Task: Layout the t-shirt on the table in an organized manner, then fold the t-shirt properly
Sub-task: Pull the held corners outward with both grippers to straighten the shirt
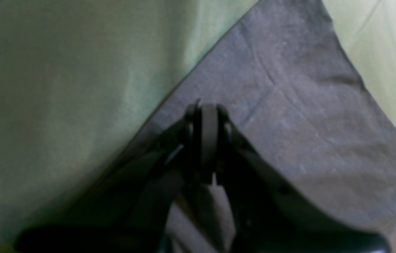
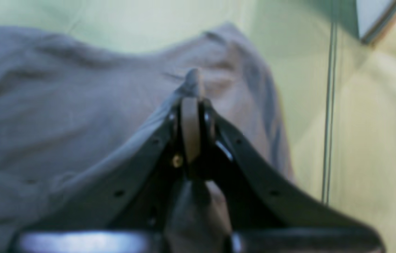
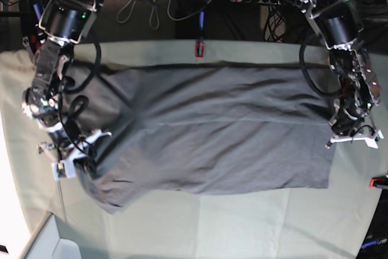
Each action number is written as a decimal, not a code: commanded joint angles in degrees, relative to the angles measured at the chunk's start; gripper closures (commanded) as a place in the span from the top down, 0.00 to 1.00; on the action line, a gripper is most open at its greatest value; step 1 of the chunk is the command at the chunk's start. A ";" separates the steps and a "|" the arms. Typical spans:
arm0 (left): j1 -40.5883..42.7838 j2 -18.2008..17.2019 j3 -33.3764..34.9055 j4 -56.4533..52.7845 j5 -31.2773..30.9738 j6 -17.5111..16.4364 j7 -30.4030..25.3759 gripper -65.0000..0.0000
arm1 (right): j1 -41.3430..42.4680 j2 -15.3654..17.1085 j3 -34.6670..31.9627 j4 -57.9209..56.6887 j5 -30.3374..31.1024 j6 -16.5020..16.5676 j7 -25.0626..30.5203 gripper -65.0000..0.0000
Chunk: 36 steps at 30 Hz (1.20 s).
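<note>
The T-shirt (image 3: pixel 236 156) lies partly doubled on the table (image 3: pixel 206 235). The right gripper (image 2: pixel 193 102) pinches its cloth; the left gripper's (image 1: pixel 203 109) fingers are together, any grip unclear. Both should lay the layer down evenly, keeping it taut.

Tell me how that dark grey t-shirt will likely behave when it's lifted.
The t-shirt will probably hang limp, since it already drapes in soft folds and creases on the table. It looks light for its spread, being thin cloth. Lifted at one spot, it would likely bunch there, as it rises in a ridge by the right fingers.
</note>
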 commanded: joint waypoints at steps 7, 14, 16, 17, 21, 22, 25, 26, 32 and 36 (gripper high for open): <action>-1.19 -0.87 -0.08 1.08 -0.19 -0.29 -1.28 0.00 | 1.36 0.35 -3.31 1.03 1.15 -0.03 1.90 0.00; -1.19 -0.87 -0.08 1.08 -0.19 -0.29 -1.28 0.00 | 0.92 0.35 -3.13 0.50 1.15 -0.03 1.90 0.00; -1.28 -0.87 -0.08 1.08 -0.19 -0.29 -0.84 0.00 | 1.19 1.23 -3.31 -1.61 1.06 -0.03 1.90 0.00; -1.28 -0.87 -0.08 1.08 -0.19 -0.38 -0.75 0.00 | 1.28 1.85 -3.31 -2.75 1.06 -0.03 1.90 0.00; -1.19 -0.87 -0.08 1.08 -0.19 -0.29 -0.66 0.18 | 1.28 3.60 -3.05 -5.92 1.06 -0.03 1.90 0.01; -1.19 -0.87 -0.08 1.08 -0.19 -0.29 -0.66 0.25 | 1.28 3.87 -3.05 -6.18 1.06 -0.03 1.90 0.04; -1.19 -0.87 -0.08 1.17 -0.19 -0.38 -0.66 0.48 | 1.10 3.87 -2.87 -5.92 1.06 -0.03 1.90 0.14; -1.19 -0.87 -0.08 1.17 -0.19 -0.38 -0.66 0.54 | 1.01 3.87 -2.78 -5.48 1.15 -0.03 1.81 0.18; -0.05 -0.87 -0.08 3.02 -0.19 -0.47 -0.66 0.79 | 0.92 0.61 4.07 -3.19 1.15 -0.03 1.81 0.53; 3.73 -0.34 -0.08 9.35 -0.19 -0.47 -0.66 0.80 | 0.48 0.70 5.22 -3.19 1.06 -0.03 1.81 0.62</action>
